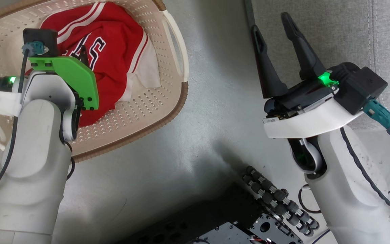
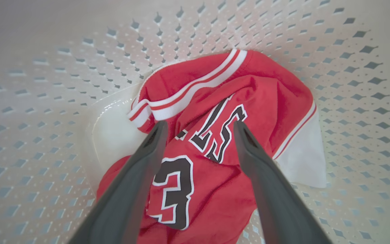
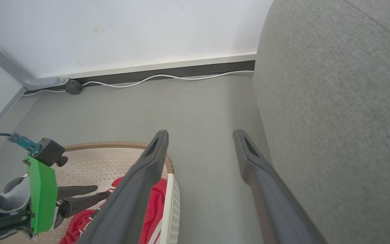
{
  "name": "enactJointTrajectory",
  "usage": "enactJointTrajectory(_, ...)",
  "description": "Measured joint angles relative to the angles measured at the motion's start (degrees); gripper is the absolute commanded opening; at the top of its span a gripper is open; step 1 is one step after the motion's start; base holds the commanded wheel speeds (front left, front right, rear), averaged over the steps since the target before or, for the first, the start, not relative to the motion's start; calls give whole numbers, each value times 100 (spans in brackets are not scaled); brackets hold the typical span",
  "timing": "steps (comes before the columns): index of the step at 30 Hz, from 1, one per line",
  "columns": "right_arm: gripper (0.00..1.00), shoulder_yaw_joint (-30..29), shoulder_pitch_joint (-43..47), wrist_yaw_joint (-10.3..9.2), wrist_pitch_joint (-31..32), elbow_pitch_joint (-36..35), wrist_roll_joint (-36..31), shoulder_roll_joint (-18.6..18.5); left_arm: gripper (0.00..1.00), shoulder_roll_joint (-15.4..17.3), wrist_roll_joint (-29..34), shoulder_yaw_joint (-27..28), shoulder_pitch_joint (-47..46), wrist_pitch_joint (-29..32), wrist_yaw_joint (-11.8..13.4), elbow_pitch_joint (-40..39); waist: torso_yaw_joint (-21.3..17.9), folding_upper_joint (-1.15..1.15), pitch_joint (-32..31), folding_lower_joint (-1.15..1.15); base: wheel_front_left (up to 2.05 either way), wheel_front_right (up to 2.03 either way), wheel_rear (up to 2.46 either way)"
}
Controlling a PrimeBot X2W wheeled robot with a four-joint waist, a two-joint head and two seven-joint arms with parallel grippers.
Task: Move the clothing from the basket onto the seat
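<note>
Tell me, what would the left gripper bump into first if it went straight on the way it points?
Most likely the jersey. The open left gripper points down at it inside the basket, with its fingers framing the lettering. How much gap remains is hard to judge.

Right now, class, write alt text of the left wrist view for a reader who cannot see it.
A crumpled red jersey with a number 3 and lettering lies in a cream perforated laundry basket; the open left gripper points at it.
</note>
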Motion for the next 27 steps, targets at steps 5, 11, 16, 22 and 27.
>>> enactJointTrajectory(5,100,70,8,-10,0,-5,165,1,100,-11,14,-23,-63,14,0,156,-59,0,8,0,0,0,0)
enactJointTrajectory(11,100,129,20,-27,0,-58,288,5,100,-35,22,-2,-101,15,1,283,-134,0,27,0,0,0,0)
enactJointTrajectory(16,100,116,139,-77,0,-71,327,5,100,-45,20,26,-124,15,1,396,-164,0,47,0,0,0,0)
enactJointTrajectory(22,100,109,182,-113,0,-92,327,9,100,-156,-59,45,-207,14,-2,450,-162,0,78,0,0,0,0)
enactJointTrajectory(27,100,110,235,-132,0,-108,336,14,100,-202,-122,36,-243,14,-55,546,-153,0,100,0,0,0,0)
